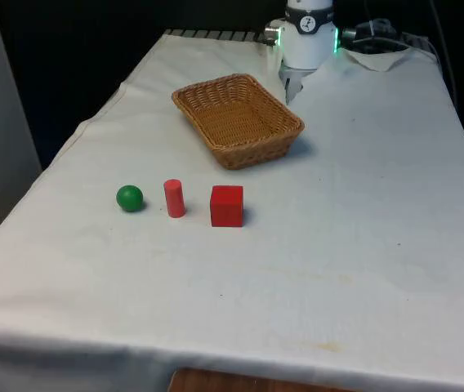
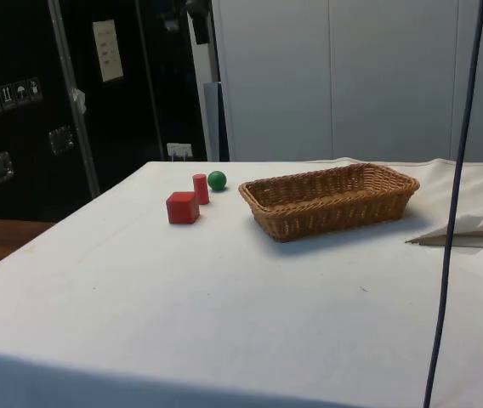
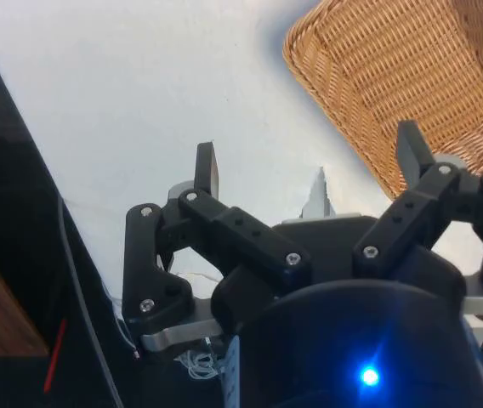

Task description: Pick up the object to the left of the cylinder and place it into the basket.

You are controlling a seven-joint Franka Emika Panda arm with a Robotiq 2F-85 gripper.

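A green ball (image 1: 130, 198) lies on the white cloth at the front view's left of an upright red cylinder (image 1: 174, 198); a red cube (image 1: 226, 205) stands on the cylinder's other side. In the side view the ball (image 2: 217, 179), cylinder (image 2: 201, 188) and cube (image 2: 182, 207) sit close together beside the wicker basket (image 2: 331, 200). The basket (image 1: 239, 119) is empty. My gripper (image 1: 289, 86) hangs at the table's far end, just past the basket's far corner and far from the ball. In the wrist view the gripper (image 3: 309, 157) is open with nothing between its fingers, the basket (image 3: 411, 76) beyond them.
Cables (image 1: 379, 37) lie on the cloth at the far right corner by the robot's base. A thin cable (image 2: 454, 212) hangs down in the side view, near a raised fold of cloth (image 2: 467, 231). The table drops off at both long sides.
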